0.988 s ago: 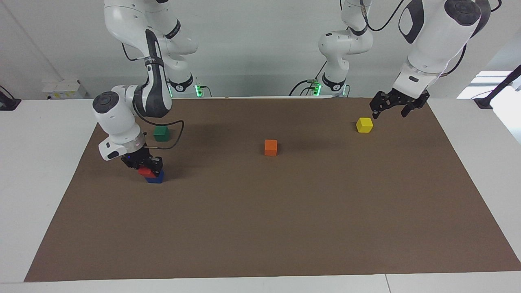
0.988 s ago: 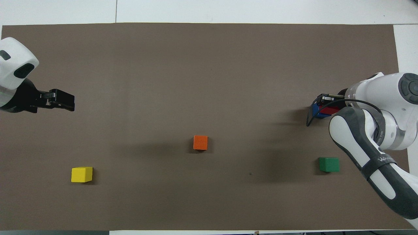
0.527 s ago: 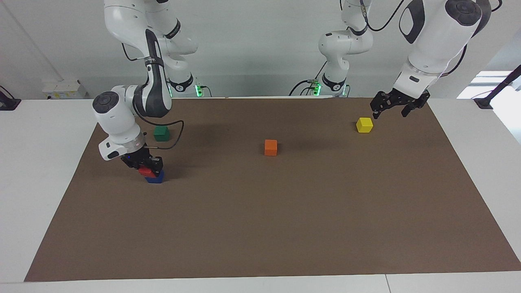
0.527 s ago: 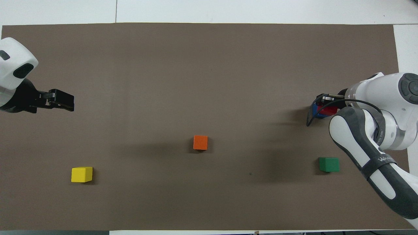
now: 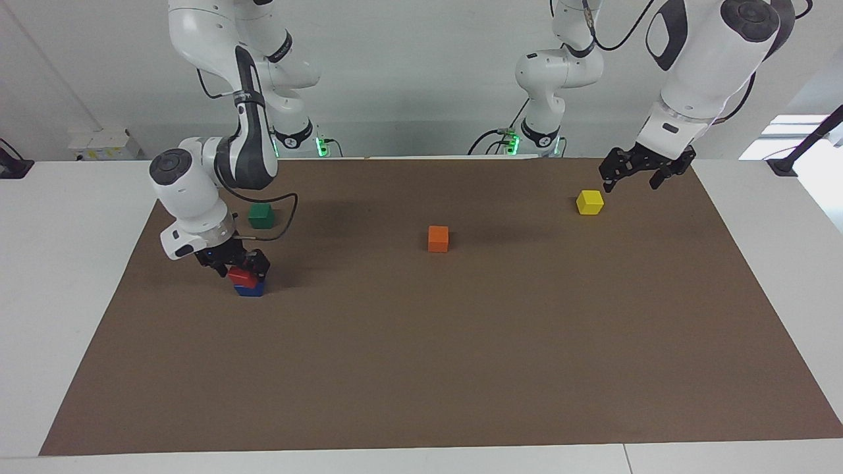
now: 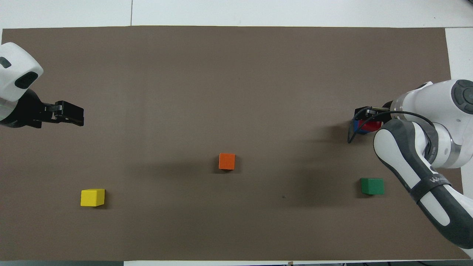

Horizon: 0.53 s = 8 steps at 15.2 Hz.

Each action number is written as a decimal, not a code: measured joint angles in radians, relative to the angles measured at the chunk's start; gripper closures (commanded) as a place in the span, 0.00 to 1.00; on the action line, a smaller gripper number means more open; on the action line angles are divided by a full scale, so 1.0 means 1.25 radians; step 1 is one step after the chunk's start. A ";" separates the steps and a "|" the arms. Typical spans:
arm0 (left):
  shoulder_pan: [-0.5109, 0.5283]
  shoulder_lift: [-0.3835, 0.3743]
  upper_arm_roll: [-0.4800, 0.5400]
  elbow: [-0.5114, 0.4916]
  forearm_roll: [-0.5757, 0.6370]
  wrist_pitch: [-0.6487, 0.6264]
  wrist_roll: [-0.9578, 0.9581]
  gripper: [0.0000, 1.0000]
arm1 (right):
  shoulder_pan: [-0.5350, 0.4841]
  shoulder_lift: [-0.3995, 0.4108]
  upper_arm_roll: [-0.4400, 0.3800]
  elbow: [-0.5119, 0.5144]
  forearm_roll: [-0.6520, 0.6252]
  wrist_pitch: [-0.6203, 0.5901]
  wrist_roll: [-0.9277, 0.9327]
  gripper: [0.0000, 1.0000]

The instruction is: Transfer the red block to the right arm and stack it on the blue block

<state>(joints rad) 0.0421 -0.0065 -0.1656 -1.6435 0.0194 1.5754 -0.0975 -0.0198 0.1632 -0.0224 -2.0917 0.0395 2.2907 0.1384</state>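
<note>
The red block (image 5: 243,278) sits on the blue block (image 5: 251,288) at the mat's nine o'clock edge (facing view); the right gripper (image 5: 238,262), fingers apart, straddles it to free it. The left gripper (image 5: 633,172), open, waits.

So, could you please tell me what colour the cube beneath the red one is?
Blue; the blue cube under the red cube shows best in the facing view.

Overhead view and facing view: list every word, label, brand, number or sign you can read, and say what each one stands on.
Grey lettering on the dark band of the large white jointed right arm: too blurred to read.
Small mark on the dark band of that arm's upper link, facing view: too small to read.
Small bright red cube, deep blue cube, orange cube, yellow cube, dark green cube: no text.
</note>
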 measured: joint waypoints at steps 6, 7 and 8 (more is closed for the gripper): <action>0.000 0.000 0.000 0.000 0.000 -0.002 0.000 0.00 | 0.000 -0.092 0.002 0.104 0.000 -0.172 0.000 0.00; 0.000 0.000 0.000 0.000 0.000 -0.002 0.000 0.00 | 0.000 -0.118 0.002 0.110 0.000 -0.193 0.000 0.00; 0.000 0.000 0.000 0.000 0.000 -0.002 0.000 0.00 | 0.000 -0.148 0.003 0.115 0.000 -0.219 0.000 0.00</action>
<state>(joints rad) 0.0421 -0.0065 -0.1656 -1.6436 0.0194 1.5735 -0.0975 -0.0193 -0.0212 -0.0193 -1.9475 0.0395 2.0168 0.1384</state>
